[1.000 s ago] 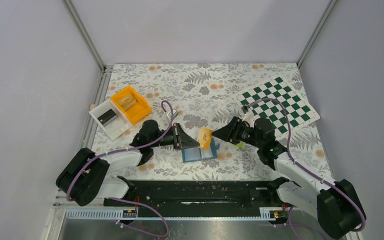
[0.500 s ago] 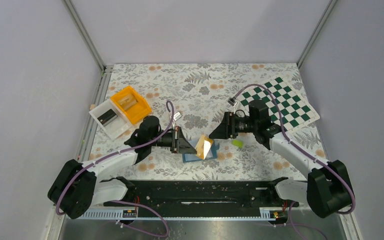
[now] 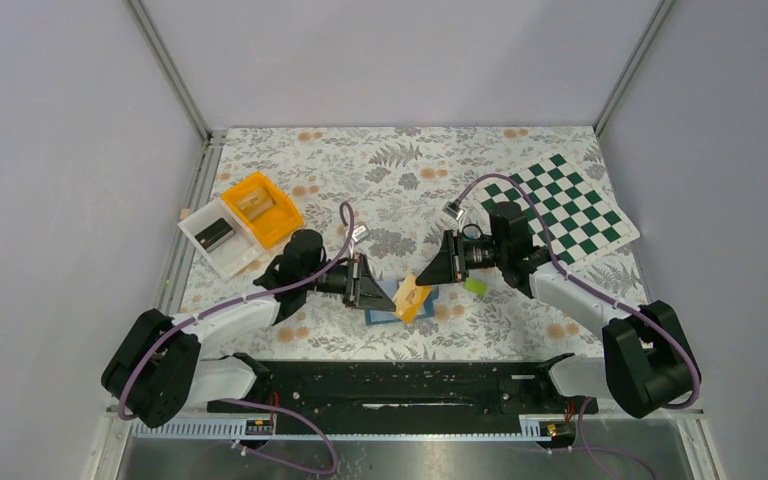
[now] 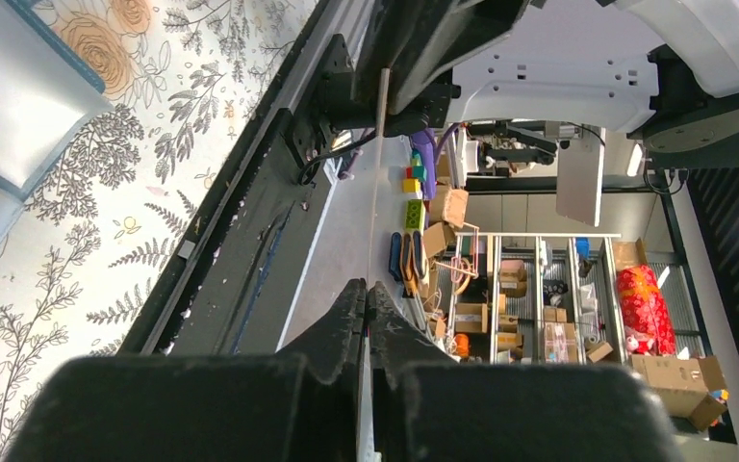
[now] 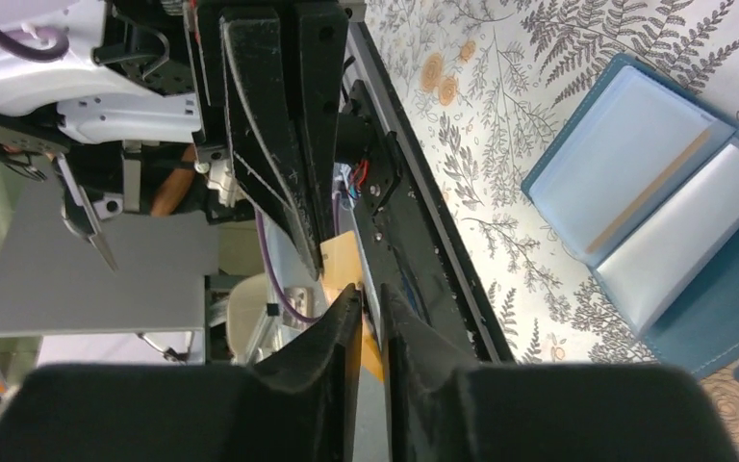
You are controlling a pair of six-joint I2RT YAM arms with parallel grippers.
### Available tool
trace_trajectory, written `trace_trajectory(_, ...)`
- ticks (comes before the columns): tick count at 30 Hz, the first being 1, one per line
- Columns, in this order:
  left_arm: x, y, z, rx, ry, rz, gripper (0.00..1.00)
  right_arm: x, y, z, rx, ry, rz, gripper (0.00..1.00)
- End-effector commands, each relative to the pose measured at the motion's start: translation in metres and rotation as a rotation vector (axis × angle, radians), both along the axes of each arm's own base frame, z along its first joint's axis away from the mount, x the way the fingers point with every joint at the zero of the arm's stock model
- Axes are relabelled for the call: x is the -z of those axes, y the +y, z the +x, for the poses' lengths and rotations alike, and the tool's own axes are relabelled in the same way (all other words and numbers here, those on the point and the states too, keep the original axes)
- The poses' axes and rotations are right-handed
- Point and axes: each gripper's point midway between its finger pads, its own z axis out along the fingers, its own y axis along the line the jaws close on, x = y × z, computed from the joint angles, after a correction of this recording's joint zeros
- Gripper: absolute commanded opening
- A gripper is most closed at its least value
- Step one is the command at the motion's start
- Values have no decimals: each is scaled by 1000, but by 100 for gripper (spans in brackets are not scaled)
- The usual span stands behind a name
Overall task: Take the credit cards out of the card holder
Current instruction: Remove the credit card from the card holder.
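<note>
Pinching the card [image 3: 410, 298] between fully closed jaws, the left end effector [image 3: 380, 288] reaches in from 9 o'clock of the holder [image 3: 382, 313]. In the left wrist view the fingers meet at [image 4: 366, 294]. The card [image 4: 379, 173] runs out from them edge-on as a thin tan line.

The right end effector [image 3: 422, 280] comes in from 3 o'clock and meets the same card at its far end. In the right wrist view its jaws [image 5: 368, 313] stand a narrow slit apart, with the orange-tan card [image 5: 340, 258] showing in that slit. I cannot tell whether the pads press the card. The left fingers [image 5: 269, 144] show dark at 11 o'clock of the right ones.

The card hangs tilted over the holder's middle, mostly clear of the pockets. The holder [image 5: 712, 289] lies open and flat on the floral surface [image 3: 410, 180], near the centre of the near edge. A pocketed card [image 5: 647, 188] shows as a slim tan strip in one inner pocket.

A lime card [image 3: 475, 286] lies flat on the surface at 3 o'clock of the holder, just under the right wrist.

At 10 o'clock of the holder an orange bin [image 3: 285, 222] and a white bin [image 3: 235, 262] sit touching side by side. A checkerboard [image 3: 560, 205] lies at 2 o'clock, well apart from the holder.
</note>
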Motion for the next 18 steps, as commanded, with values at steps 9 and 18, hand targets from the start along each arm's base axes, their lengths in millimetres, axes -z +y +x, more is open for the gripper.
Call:
trace_trajectory(9, -40, 3, 45, -162, -63, -66, 32, -36, 9, 17, 172, 63, 190, 0)
trace_trajectory(18, -51, 9, 59, -300, -75, -120, 56, -52, -1, 37, 385, 52, 269, 0)
